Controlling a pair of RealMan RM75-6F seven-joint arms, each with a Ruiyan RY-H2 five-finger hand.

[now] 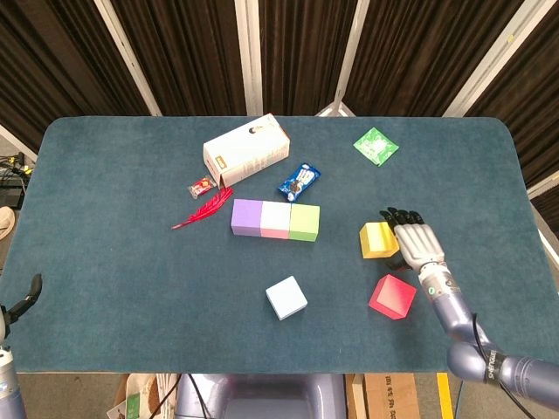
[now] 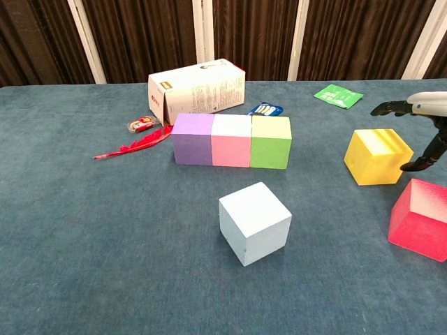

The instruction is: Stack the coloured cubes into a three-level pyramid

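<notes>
Beside the yellow cube (image 1: 378, 239), right robot hand (image 1: 418, 244), fingers spread.

We log colours: purple cube (image 1: 246, 217), pink cube (image 1: 276, 219), green cube (image 1: 305, 222) in row; pale blue cube (image 1: 286, 298); yellow cube (image 1: 378, 239); red cube (image 1: 392, 297); teal table (image 1: 122, 262) (plain); red feather (image 1: 202, 212); silver right hand (image 1: 417, 244), fingertips black.

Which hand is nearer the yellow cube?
Right hand, open just beside the yellow cube. The left hand is at the table's far left edge.
</notes>
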